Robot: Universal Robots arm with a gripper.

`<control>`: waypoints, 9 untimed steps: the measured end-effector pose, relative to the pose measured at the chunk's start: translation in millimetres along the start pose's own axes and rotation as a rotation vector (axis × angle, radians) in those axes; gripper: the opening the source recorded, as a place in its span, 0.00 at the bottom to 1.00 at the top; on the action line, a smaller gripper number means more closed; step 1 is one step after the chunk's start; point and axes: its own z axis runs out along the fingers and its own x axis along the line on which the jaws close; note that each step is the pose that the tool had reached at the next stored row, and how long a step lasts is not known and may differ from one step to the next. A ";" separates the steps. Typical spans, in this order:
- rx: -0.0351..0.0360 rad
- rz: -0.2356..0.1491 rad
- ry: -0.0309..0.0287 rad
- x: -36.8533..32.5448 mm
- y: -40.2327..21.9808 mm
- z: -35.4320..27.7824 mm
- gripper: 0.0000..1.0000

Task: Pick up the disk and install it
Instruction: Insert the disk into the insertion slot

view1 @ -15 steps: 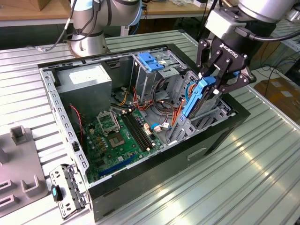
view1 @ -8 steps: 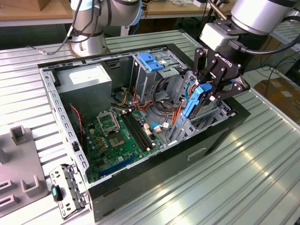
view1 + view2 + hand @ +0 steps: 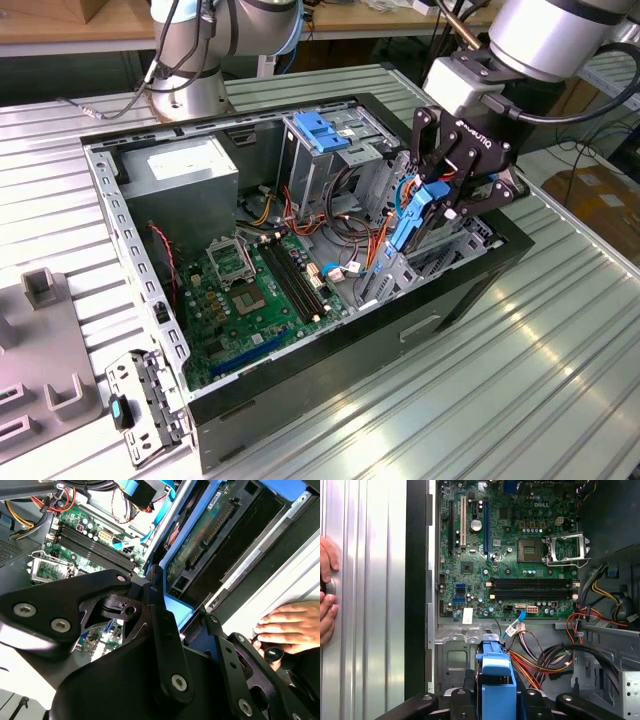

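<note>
The disk (image 3: pixel 410 222) stands on edge, blue rails showing, pinched between the gripper's (image 3: pixel 447 205) fingers at the drive bay on the exterior view's right side of the open computer case (image 3: pixel 330 372). The motherboard (image 3: pixel 250 290) lies just beside it. A person's hand (image 3: pixel 290 627) rests on the ribbed table (image 3: pixel 480 400) near the case.

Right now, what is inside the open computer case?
A green motherboard, a grey power supply, bundled cables and a metal drive cage. The pincer, shut on the disk, hides what lies beneath it.
</note>
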 end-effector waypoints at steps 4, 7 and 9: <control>0.0000 0.000 -0.0002 0.0 0.0 0.1 0.44; 0.0000 0.000 0.0000 0.0 0.0 0.1 0.50; 0.0000 0.000 0.0001 0.0 0.0 0.1 0.50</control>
